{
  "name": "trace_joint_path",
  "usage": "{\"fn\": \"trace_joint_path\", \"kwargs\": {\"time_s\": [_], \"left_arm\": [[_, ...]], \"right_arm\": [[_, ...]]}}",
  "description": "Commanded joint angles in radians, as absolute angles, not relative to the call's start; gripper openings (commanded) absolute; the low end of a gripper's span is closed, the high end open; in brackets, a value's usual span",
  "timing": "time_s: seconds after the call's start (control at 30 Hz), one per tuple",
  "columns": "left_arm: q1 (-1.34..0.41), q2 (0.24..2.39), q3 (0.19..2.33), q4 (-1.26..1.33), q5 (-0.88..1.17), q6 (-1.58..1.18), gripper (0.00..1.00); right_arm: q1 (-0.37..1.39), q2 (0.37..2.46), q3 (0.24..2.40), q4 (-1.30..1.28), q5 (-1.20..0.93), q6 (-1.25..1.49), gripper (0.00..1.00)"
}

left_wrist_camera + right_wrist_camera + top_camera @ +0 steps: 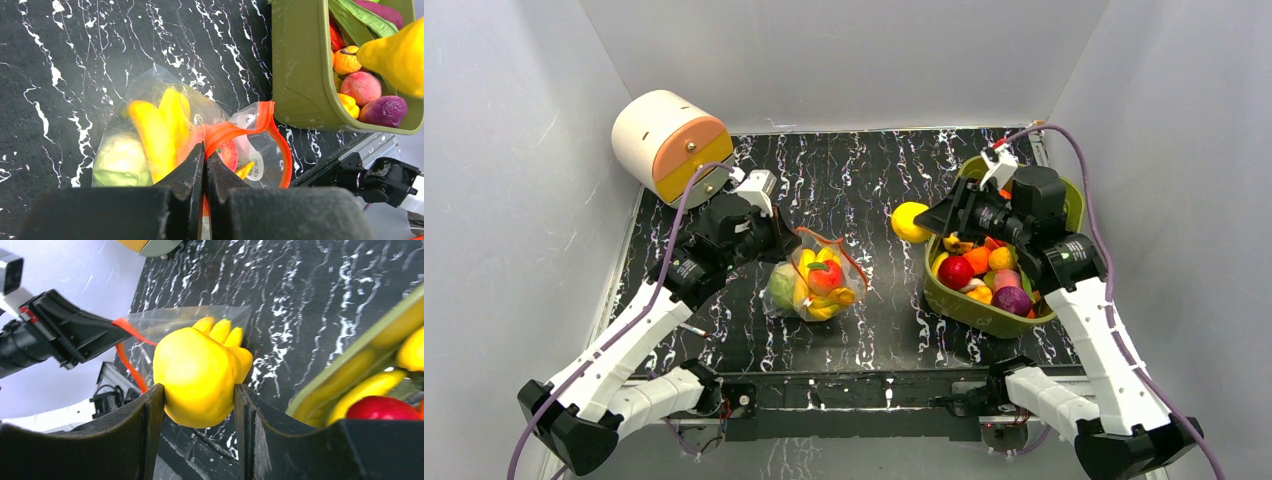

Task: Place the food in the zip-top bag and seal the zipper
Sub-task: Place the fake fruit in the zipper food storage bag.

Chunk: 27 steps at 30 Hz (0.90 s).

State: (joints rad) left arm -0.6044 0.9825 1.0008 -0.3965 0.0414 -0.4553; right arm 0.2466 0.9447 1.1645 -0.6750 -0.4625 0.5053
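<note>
**K:** Two end effectors, both loaded. Left end effector (205, 150): fingers pressed together, pinching the zipper (272, 135) at the mouth of the bag (816, 290).

**M:** Bag position?

**K:** Lying on the surface (864, 180), left of centre, right at the left end effector. The mouth gapes, and the red-orange strip curves open on the side toward the tub (984, 312).

**M:** Contents?

**K:** Bananas (160, 125), a green round piece (120, 160) and a red-orange piece (826, 275). All are inside the clear plastic.

**M:** Right side?

**K:** Right end effector (199, 390) clamps a yellow fruit (197, 365), one finger on each flank. The fruit is held off the surface between bag and tub, just beside the tub's left rim and apart from the bag.

**M:** Tub?

**K:** Olive green, on the right half of the surface. It holds more pieces: red, orange, purple, yellow.

**M:** Slider tab?

**K:** Can't make it out in any view.
</note>
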Motion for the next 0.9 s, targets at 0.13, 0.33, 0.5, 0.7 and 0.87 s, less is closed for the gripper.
{"fn": "trace_joint_path", "kwargs": {"time_s": [0.13,0.33,0.5,0.7,0.87], "left_arm": [[-0.606,0.949,1.018,-0.361,0.05,-0.499,0.0],[-0.606,0.932,1.016,-0.37,0.068,-0.514,0.0],[-0.606,0.923,1.02,-0.382,0.078,-0.521,0.0],[-0.605,0.912,1.022,-0.399,0.09,-0.509,0.0],[-0.605,0.891,1.025,-0.424,0.111,-0.483,0.0]], "right_arm": [[0.538,0.965,1.142,-0.46,-0.414,0.624,0.34],[0.716,1.009,1.097,-0.326,-0.373,0.709,0.34],[0.857,1.064,1.101,-0.296,-0.3,0.711,0.35],[0.955,1.135,1.128,-0.292,-0.19,0.676,0.35],[0.976,1.176,1.135,-0.298,-0.109,0.625,0.36]]}}
